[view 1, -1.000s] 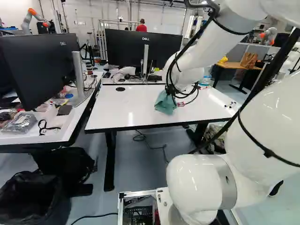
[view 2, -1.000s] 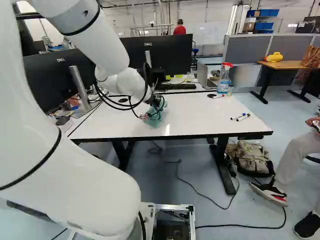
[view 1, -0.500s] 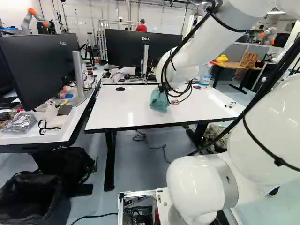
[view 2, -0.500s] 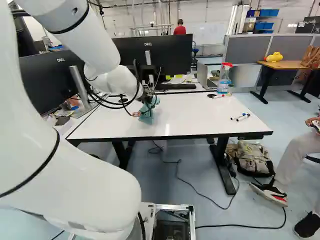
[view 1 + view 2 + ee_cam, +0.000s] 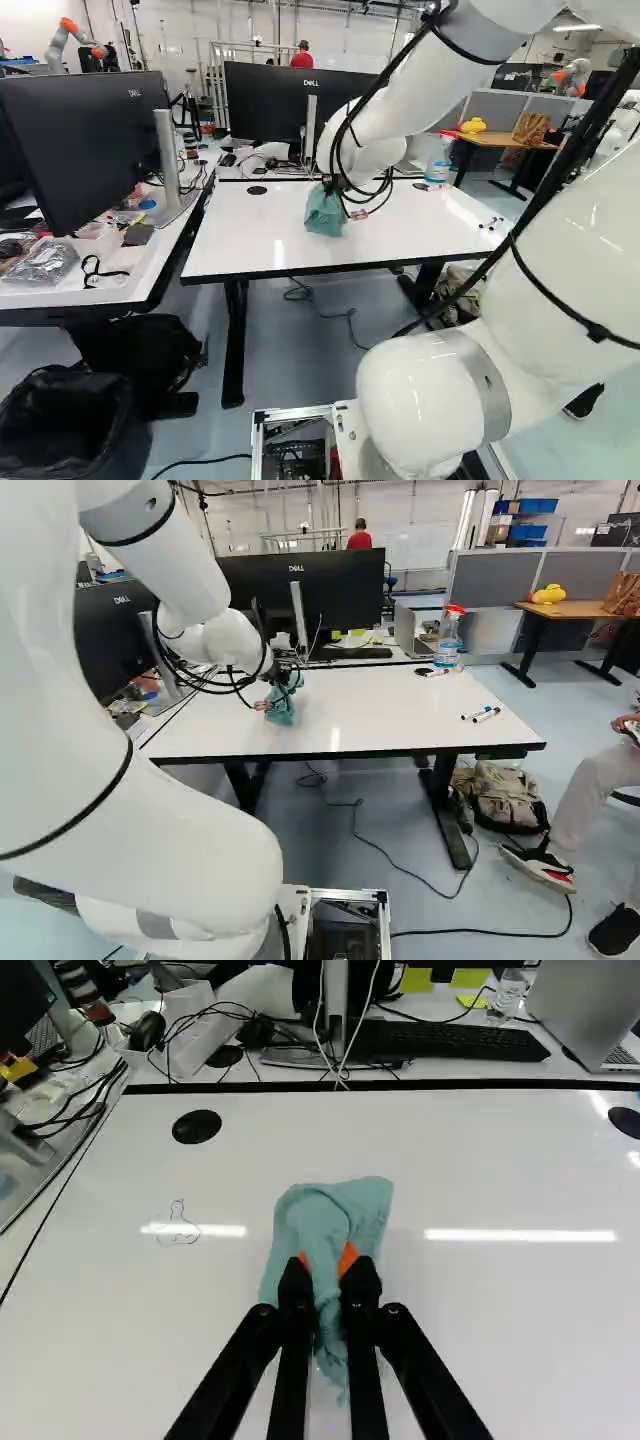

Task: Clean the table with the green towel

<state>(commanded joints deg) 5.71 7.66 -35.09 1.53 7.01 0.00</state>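
Note:
My gripper point(image 5: 284, 680) is over the left half of the white table point(image 5: 390, 715) in the right base view, partly hidden by cables. In the wrist view the gripper point(image 5: 328, 1265) is shut on the green towel point(image 5: 335, 1210), its orange pads pinching the bunched cloth from both sides. The towel hangs down around the fingertips; whether its underside touches the tabletop I cannot tell. A small pen drawing point(image 5: 178, 1228) marks the white surface beside the towel.
Several markers point(image 5: 482, 714) and a spray bottle point(image 5: 449, 637) stand or lie toward the table's right side. Behind the table are a monitor point(image 5: 300, 115) and a keyboard point(image 5: 450, 1040). A side desk with another monitor point(image 5: 80, 140) adjoins at the left. Another robot point(image 5: 75, 40) stands far back.
The arm has swung leftward over the table, carrying the gripped towel with it toward the table's left side. The base has stayed put.

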